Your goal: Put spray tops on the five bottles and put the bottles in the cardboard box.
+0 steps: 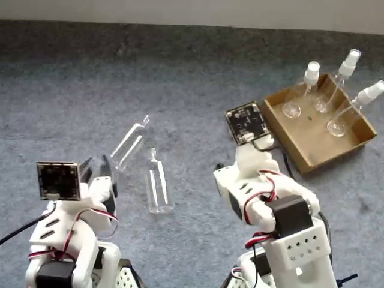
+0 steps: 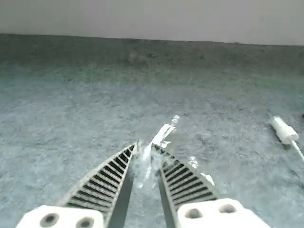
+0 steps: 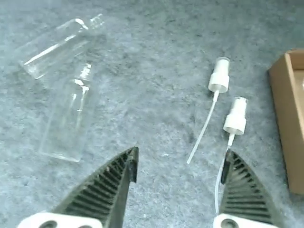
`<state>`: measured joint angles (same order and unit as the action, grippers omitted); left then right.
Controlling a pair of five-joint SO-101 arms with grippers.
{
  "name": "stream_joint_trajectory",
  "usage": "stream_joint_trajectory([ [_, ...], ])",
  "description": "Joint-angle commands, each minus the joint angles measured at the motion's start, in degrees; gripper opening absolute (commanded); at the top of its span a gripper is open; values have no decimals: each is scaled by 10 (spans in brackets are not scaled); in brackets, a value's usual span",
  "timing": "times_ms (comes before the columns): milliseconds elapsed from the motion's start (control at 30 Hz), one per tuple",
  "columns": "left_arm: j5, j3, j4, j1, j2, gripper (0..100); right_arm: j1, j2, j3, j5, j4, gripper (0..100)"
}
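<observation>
Left gripper [image 2: 148,148] is shut above a lying bottle [image 2: 166,130]; right gripper [image 3: 182,153] hangs wide above 2 spray tops [image 3: 219,76].

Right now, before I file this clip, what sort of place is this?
Probably a robotics lab bench: a grey carpet-like surface against a plain wall, a left arm and right arm, plus staged props: clear bottles, loose spray tops, a cardboard box.

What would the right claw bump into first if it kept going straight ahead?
Most likely the thin tube of a spray top, whose end lies on the carpet between the tips of the open right claw. Depth is unclear, so that's a guess.
</observation>
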<state>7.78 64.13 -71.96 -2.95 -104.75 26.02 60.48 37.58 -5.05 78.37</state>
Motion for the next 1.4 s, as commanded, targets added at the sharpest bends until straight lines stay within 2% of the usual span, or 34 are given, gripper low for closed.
stream_joint_trajectory([
  [0, -4, -22, -6, -100, 0, 5, 29, -44, -88, 33, 34, 242],
  [133, -5, -21, -18, -123, 0, 5, 34, -153, -168, 87, 59, 242],
  [333, -8, -9, -73, -125, 0, 6, 107, -301, -243, 93, 58, 242],
  [500, -9, 6, -74, -175, -1, 8, 127, -410, -300, 160, 58, 245],
  [633, -6, 47, -71, -206, -1, 8, 129, -491, -341, 161, 57, 245],
  [933, -4, 182, 35, -202, -1, 5, 132, -650, -410, 165, -30, 245],
  [1367, -4, 191, 33, -201, -1, 5, 191, -793, -587, 360, -44, 246],
])
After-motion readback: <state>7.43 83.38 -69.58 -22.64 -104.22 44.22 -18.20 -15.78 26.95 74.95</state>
